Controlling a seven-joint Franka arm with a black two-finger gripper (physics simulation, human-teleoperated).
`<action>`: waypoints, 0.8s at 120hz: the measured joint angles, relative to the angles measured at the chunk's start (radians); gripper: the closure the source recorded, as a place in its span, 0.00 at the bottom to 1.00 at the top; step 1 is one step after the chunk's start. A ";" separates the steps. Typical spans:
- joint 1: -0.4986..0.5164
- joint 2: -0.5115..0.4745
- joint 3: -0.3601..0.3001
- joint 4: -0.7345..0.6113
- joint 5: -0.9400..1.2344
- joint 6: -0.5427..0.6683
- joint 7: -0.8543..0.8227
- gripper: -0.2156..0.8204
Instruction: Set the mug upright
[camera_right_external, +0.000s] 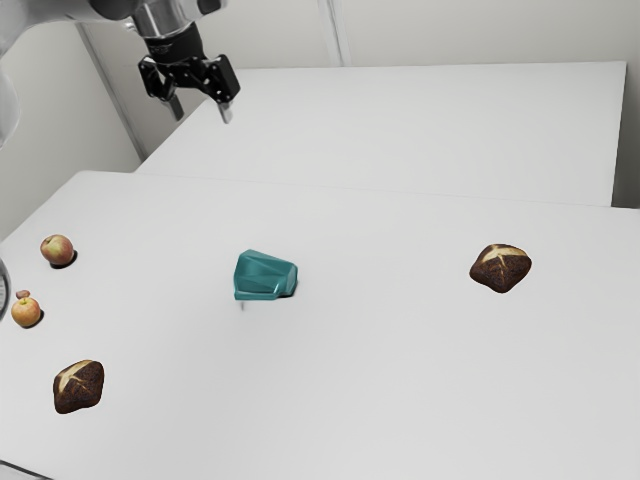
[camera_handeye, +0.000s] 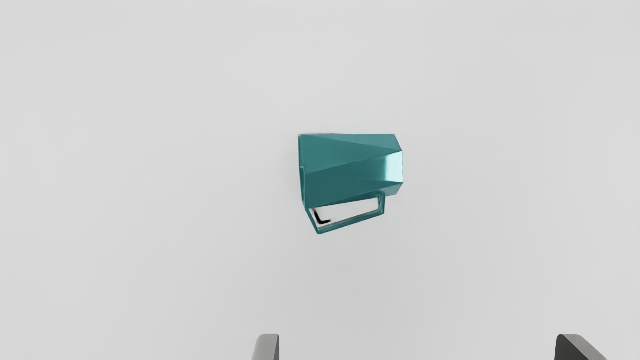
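My gripper (camera_right_external: 202, 112) hangs high above the table near the top left of the exterior view, well away from the mug. In the wrist view the gripper (camera_handeye: 417, 345) is open, its two fingertips wide apart with nothing between them. The teal faceted mug (camera_right_external: 264, 276) lies on its side on the table, left of centre in the exterior view. From above, the mug (camera_handeye: 352, 170) shows its closed side wall, with the angular handle (camera_handeye: 352, 223) sticking out sideways from the body. The inside of the mug is hidden.
On the white table (camera_right_external: 370, 400) a brown bread roll (camera_right_external: 501, 268) lies toward the exterior view's right. Another roll (camera_right_external: 79, 386) is at the lower left, with an apple (camera_right_external: 57, 250) and a smaller fruit (camera_right_external: 26, 312) near the left edge. A second white surface (camera_right_external: 420, 130) stands behind.
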 joint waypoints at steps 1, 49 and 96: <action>-0.003 0.000 0.003 0.000 0.000 0.001 0.000 0.21; 0.065 0.110 0.201 -0.234 -0.387 0.114 0.099 0.21; 0.206 0.314 0.247 -0.433 -0.954 0.175 0.543 0.21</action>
